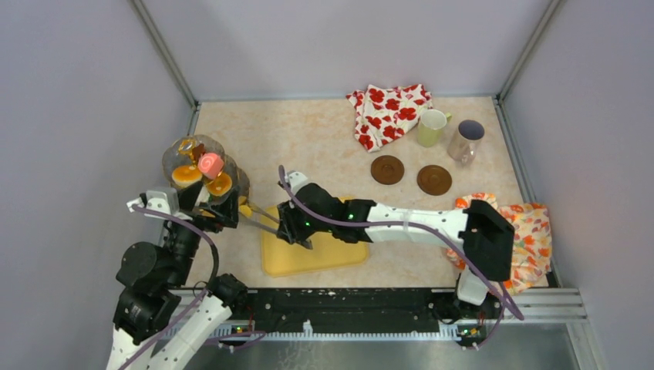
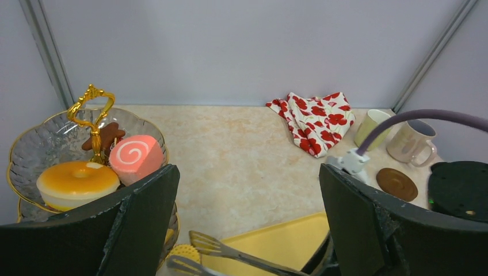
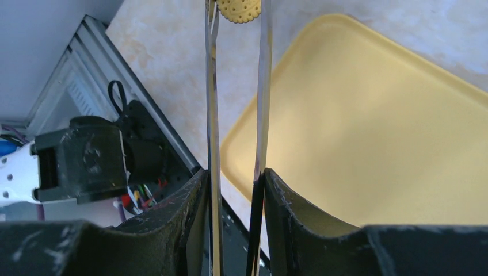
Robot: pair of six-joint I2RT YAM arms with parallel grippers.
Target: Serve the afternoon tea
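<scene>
A tiered glass stand [image 1: 171, 158] at the left holds orange tarts [image 1: 187, 175] and a pink swirl roll [image 1: 210, 164]. The roll also shows in the left wrist view [image 2: 136, 156], beside an orange ring sweet [image 2: 77, 181]. My right gripper [image 1: 291, 230] is shut on the metal tongs [image 3: 212, 115], and the tongs' tips sit around a round yellow biscuit [image 3: 239, 8] beside the stand's foot. My left gripper [image 2: 247, 195] is open and empty, well above the tongs' tips [image 2: 210, 246], close to the stand. A pale-yellow mug [image 1: 432, 127] and a greyish mug [image 1: 466, 139] stand at the far right.
A yellow tray [image 1: 332, 254] lies under my right gripper. Two brown coasters [image 1: 387, 169] [image 1: 434, 179] lie near the mugs. A red-flowered cloth [image 1: 389, 112] lies at the back. An orange-flowered cloth [image 1: 532, 231] lies at the right edge under the right arm.
</scene>
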